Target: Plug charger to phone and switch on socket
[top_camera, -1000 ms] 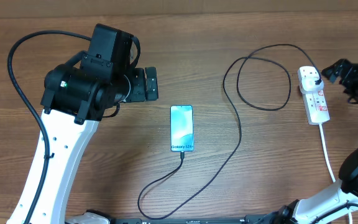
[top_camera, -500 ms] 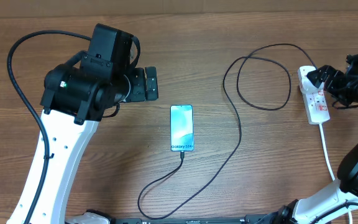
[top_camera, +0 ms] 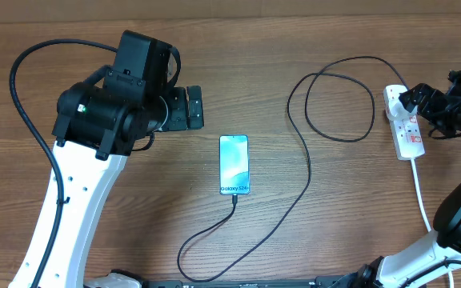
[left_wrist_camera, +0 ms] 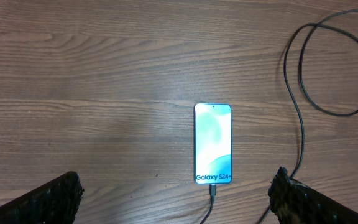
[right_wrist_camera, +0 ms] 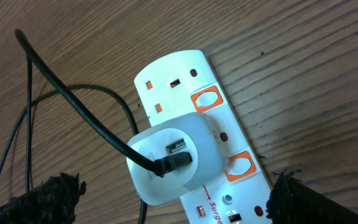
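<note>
Charger (top_camera: 308,160) connector sits in the near end of the phone (top_camera: 234,165), which lies screen-up at the centre of the table (top_camera: 150,232). The cable loops right to a white adapter (right_wrist_camera: 173,155) plugged into the socket (top_camera: 406,128) at the right edge. Right gripper (right_wrist_camera: 176,196) hovers over the socket, jaws fully spread, empty. Left gripper (left_wrist_camera: 176,196) hangs left of the phone, equally wide, empty.

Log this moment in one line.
charger: in phone and socket | left fingers: open, near phone | right fingers: open, at socket
</note>
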